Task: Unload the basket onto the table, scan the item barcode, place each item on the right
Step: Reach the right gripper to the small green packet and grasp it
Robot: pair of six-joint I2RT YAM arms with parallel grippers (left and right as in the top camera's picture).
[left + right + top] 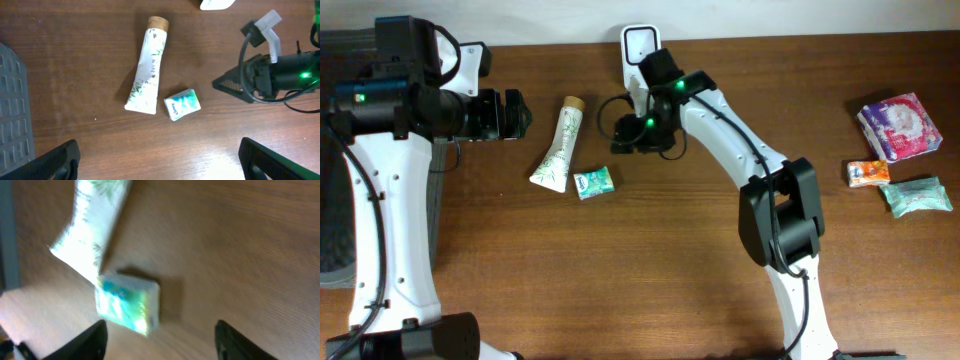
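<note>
2 empty grippers noted: left gripper (160,167) wide, right gripper (160,345) parted above the small teal-and-white packet (592,183) lying just beside the white cork-capped tube (558,148). We fear closing snags both.

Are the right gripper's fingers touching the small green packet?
Apart. The left wrist view shows a strip of bare wood between the right gripper and the green packet. The right wrist view shows the packet just beyond its open fingers.
</note>
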